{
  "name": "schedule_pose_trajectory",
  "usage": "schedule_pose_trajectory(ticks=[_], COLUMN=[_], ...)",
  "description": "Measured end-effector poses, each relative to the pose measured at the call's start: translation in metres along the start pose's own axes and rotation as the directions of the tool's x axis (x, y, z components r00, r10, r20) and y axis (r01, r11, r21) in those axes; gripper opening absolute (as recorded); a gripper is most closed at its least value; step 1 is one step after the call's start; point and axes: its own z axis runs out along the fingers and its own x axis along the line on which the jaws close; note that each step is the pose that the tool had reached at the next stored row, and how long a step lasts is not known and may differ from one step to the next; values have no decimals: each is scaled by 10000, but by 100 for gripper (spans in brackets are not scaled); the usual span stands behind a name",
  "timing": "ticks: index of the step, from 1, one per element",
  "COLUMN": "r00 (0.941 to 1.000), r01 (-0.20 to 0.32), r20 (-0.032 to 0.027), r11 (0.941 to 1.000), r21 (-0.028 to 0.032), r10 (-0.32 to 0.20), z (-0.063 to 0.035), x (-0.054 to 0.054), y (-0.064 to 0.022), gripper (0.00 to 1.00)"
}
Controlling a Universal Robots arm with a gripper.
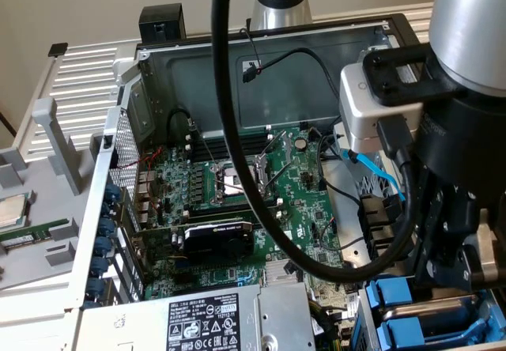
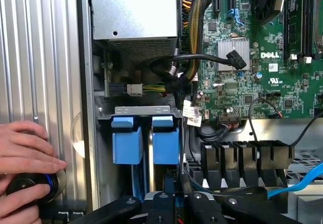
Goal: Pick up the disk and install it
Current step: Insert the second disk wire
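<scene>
The disk stands edge-on in the drive bay at the corner of the open computer case, and its blue plastic carrier faces the wrist camera. My gripper sits right over the carrier's near end, with the fingers drawn close together on it. A second blue carrier stands in the slot beside it. In the exterior view, the gripper hangs at the exterior view's right, just above the blue carriers; the disk's metal body shows between the blue carrier parts.
A person's hand rests on a black knob with a blue ring outside the case wall. The silver power-supply box, black cables, the motherboard and a blue cable crowd the bay. A CPU chip lies outside the case.
</scene>
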Motion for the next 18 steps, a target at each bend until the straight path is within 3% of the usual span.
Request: schedule_pose_trajectory(ticks=[10,13,14,18], r00=[10000,10000,10000,10000], r01=[1,0,1,0], r20=[6,7,2,3], r11=[10000,10000,10000,10000], r21=[4,1,0,0], r10=[-1,0,-1,0], z=[2,-5,-19,-120], x=[0,-1,0,1], y=[-1,-1,-2,-7], gripper=[16,24,31,31])
